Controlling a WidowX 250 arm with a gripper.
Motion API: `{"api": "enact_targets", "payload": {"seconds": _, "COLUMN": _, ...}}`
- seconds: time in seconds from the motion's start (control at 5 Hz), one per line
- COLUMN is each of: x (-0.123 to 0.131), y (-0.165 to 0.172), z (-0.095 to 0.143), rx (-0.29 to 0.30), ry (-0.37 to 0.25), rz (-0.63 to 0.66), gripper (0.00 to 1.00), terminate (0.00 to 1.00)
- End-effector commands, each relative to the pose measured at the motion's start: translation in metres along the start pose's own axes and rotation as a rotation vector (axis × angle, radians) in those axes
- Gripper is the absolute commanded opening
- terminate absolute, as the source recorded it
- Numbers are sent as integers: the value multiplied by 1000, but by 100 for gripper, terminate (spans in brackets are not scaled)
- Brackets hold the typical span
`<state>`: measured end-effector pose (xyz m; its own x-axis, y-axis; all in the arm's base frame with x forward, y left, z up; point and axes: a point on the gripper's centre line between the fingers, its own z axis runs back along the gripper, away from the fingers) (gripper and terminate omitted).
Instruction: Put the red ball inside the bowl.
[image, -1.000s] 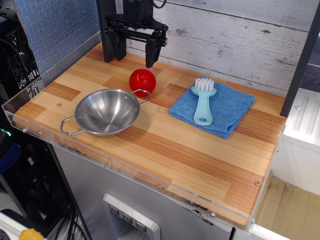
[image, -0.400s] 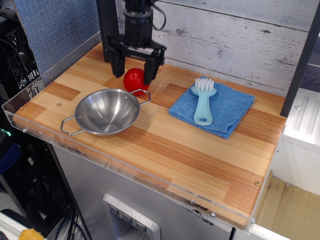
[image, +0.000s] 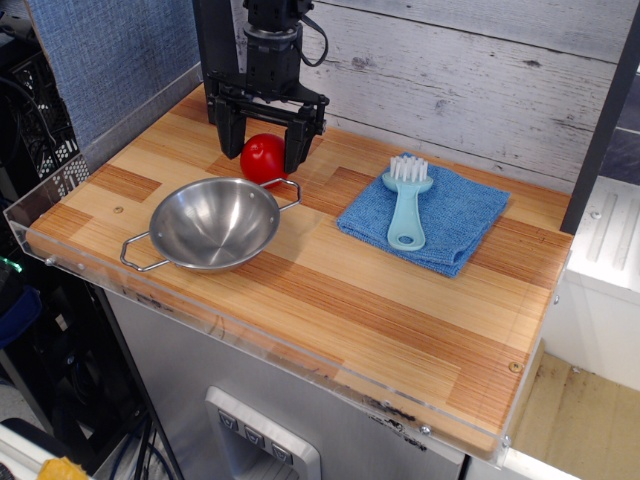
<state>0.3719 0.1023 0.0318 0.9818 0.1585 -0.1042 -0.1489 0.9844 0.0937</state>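
End effector (image: 261, 152) open, jaws straddling the glossy red ball (image: 262, 158), gripping nothing; centre it before you close, lest it roll toward the shiny steel bowl (image: 213, 223)

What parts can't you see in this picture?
1. The back of the red ball: the gripper stands around it, so whether its fingers touch the ball cannot be told.
2. The arm above the gripper: cut off by the top edge.
3. Part of the blue cloth: covered by the brush.
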Motion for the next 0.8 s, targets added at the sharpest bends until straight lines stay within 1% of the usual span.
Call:
{"api": "enact_targets", "payload": {"seconds": 0.0, "x": -1, "y": 6, "z": 20, "rx": 13, "ry": -63, "rz": 14, "gripper": 0, "terminate": 0}}
{"api": "enact_targets", "payload": {"seconds": 0.2, "x": -1, "y": 5, "z": 23, "rx": 7, "ry": -66, "rz": 17, "gripper": 0, "terminate": 0}}
{"api": "enact_targets", "payload": {"seconds": 0.4, "x": -6, "y": 8, "z": 51, "rx": -24, "ry": -124, "rz": 42, "gripper": 0, "terminate": 0}}
{"api": "enact_targets", "payload": {"seconds": 0.6, "x": -17, "y": 6, "z": 81, "rx": -66, "ry": -211, "rz": 59, "gripper": 0, "terminate": 0}}
